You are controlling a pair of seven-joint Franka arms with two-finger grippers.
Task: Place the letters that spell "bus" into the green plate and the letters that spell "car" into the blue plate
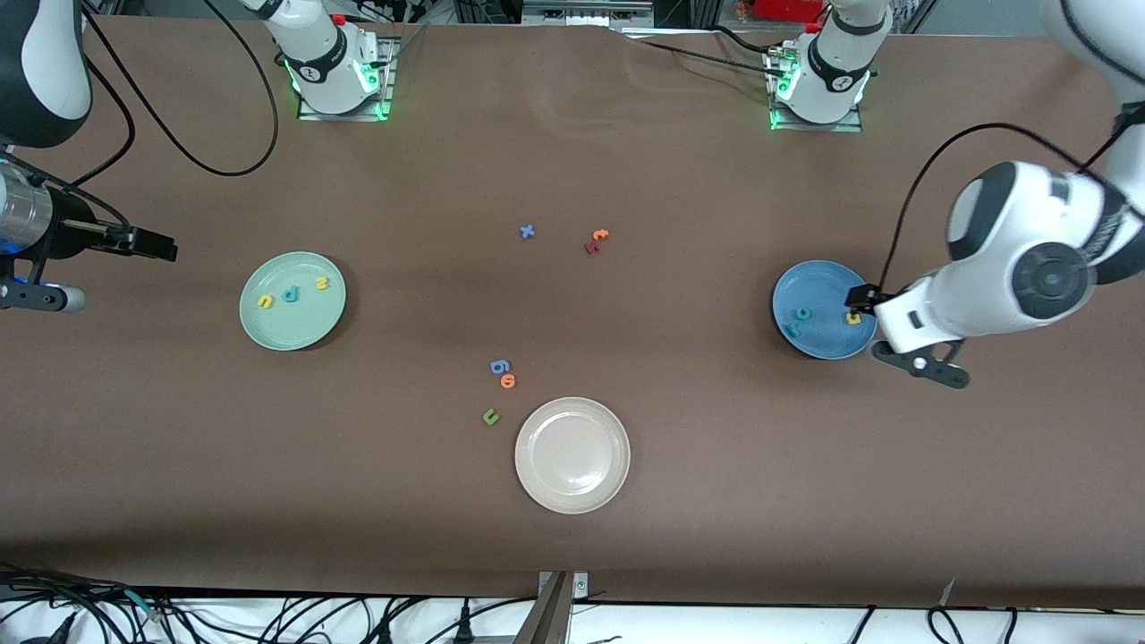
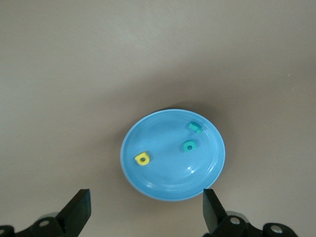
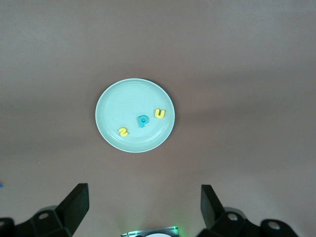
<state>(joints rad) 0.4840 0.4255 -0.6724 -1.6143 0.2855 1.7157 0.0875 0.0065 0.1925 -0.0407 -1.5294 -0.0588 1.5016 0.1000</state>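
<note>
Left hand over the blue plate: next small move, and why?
Probably lift the left hand up and clear. It is open and empty above the blue plate, where the yellow a, teal c and teal r already lie; the green plate holds its three.

Counter (image 1: 680, 537): I see a wide, matte brown surface filling nearly my whole front view.
Light: soft and even from above, with a paler sheen toward the middle of the counter.
Cables (image 1: 179, 116): black leads loop over the counter at both ends.
Near edge: I make out a white strip (image 1: 760, 622) with tangled dark cords along it.
</note>
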